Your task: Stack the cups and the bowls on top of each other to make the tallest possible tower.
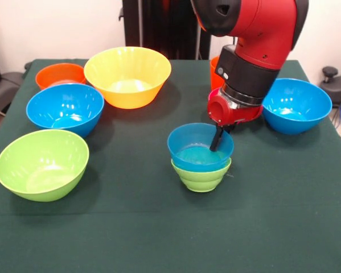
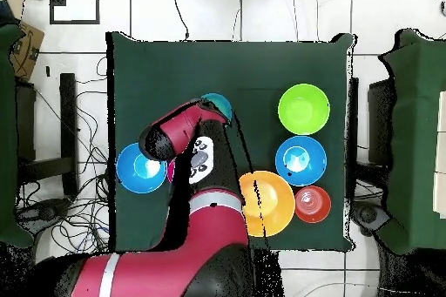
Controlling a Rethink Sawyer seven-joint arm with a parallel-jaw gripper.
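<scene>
Reaching down from the far side of the green-clothed table (image 1: 284,216), the red arm sets its gripper (image 1: 217,141) inside the far right rim of a small blue bowl (image 1: 196,149) that sits nested in a small green bowl (image 1: 201,176), the two making a short tower near the middle of the front view. One dark finger (image 1: 216,139) shows inside the bowl; whether the jaws are wide or narrow cannot be told. To the right stands a blue bowl (image 1: 298,105), with an orange cup (image 1: 215,71) half hidden behind the arm. On the left are a lime bowl (image 1: 42,164) nearest, another blue bowl (image 1: 65,108) behind it, then an orange bowl (image 1: 60,74) and the large yellow bowl (image 1: 127,75) farthest back.
</scene>
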